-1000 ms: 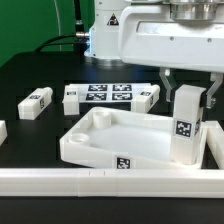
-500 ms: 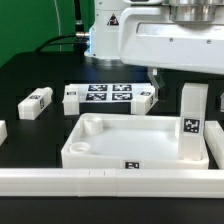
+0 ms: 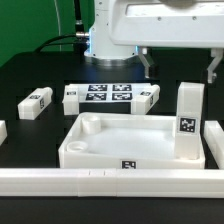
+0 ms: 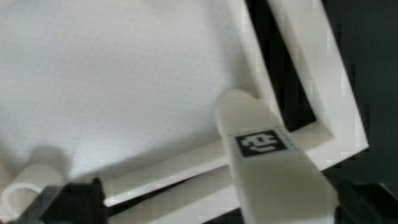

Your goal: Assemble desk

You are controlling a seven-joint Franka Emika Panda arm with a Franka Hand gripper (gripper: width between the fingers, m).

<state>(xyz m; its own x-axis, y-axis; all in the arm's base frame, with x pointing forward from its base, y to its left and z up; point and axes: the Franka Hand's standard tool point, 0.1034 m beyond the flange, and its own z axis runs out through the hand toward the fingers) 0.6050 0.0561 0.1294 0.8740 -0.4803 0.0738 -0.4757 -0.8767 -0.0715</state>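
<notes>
Desk tabletop (image 3: 95, 155) is seen lying flat on black table (image 3: 40, 78), approx. mid-scene in ext. view, open side up, raised rim all round. A round socket (image 3: 88, 125) is visible in its corner toward ext. view's left, and a b/w tag (image 3: 127, 164) is carried on its front wall. One white leg (image 3: 187, 112) is stood upright in the tray's corner at ext. view's right, tag on its near face, w/ its base hidden behind the rim. Gripper (image 3: 178, 66) is held above that leg w/ fingers (image 3: 145, 63) spread wide, one each side. Nothing is gripped between them, and a gap is seen between fingertips and leg top. In wrist view the same leg (image 4: 267, 165) is seen from above, tag showing, beside the tabletop's (image 4: 125, 85) flat inner floor and rim edges; whether it is fully seated can't be told. Behind the tray, the marker board (image 3: 108, 95) is laid flat, w/ a white tagged block (image 3: 70, 97) just beside its end at ext. view's left and another (image 3: 148, 96) at its other end. A third tagged block (image 3: 36, 102) is laid further toward ext. view's left, well apart from the tray. Long white rail (image 3: 100, 181) is run across the front, just beside the tray's front wall.
</notes>
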